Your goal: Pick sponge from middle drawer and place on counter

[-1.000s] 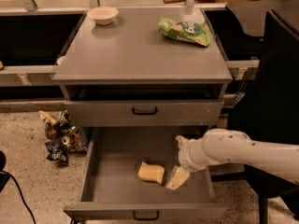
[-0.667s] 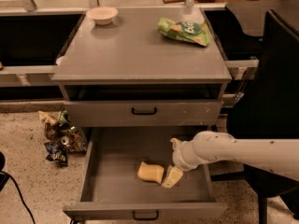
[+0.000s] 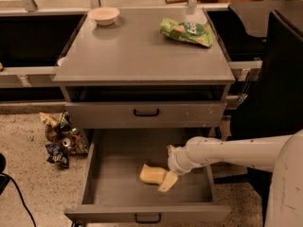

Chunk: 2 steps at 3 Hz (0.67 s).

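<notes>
The pale yellow sponge [image 3: 151, 174] lies flat on the floor of the open middle drawer [image 3: 113, 174], near its middle. My gripper [image 3: 166, 167] reaches into the drawer from the right on a white arm. It sits low, at the sponge's right end. It is open, and its lower cream pad [image 3: 168, 181] touches or overlaps the sponge's right edge. The sponge is not lifted. The grey counter [image 3: 142, 51] is above, over a shut upper drawer [image 3: 146, 113].
A white bowl [image 3: 103, 15] stands at the counter's back left and a green snack bag [image 3: 187, 31] at its back right. Crumpled wrappers [image 3: 59, 138] lie on the floor left of the drawer. A black chair [image 3: 277, 79] stands at the right.
My gripper has moved left across the drawer and come up against the sponge's right end. The sponge has not moved.
</notes>
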Each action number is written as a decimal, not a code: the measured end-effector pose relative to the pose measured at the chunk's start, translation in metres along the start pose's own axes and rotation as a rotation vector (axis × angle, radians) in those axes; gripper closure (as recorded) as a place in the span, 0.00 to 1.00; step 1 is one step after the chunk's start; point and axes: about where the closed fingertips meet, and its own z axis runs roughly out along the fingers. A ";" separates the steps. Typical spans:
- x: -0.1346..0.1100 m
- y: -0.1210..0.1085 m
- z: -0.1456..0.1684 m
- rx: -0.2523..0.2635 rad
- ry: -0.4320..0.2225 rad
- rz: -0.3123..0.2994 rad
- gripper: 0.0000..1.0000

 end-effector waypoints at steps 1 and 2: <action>-0.008 -0.003 0.034 -0.006 -0.026 -0.016 0.00; -0.016 -0.003 0.066 -0.018 -0.056 -0.028 0.00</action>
